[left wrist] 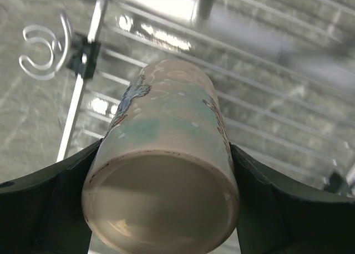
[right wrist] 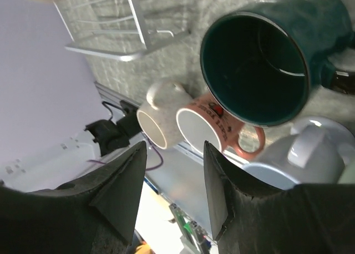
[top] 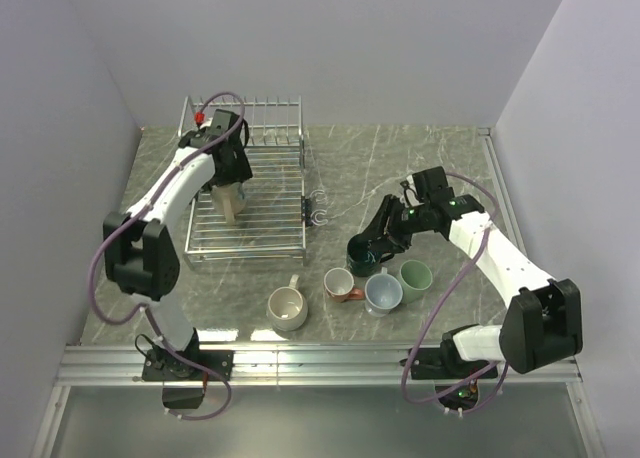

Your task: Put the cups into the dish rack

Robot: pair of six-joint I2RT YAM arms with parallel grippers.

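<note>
dish rack (left wrist: 277, 49) blurred, tan mug (left wrist: 166, 154) cropped

No words or numbers can be read anywhere in these pictures. The small red-brown ceramic mug with a white inside (right wrist: 213, 118) has a few little dark marks on its side in the right wrist view. They look like print, but they are too small and blurry to read. The tall tan ceramic mug (left wrist: 166, 154) has blue and green painted shapes on its side in the left wrist view. No letters can be made out in them.
</note>
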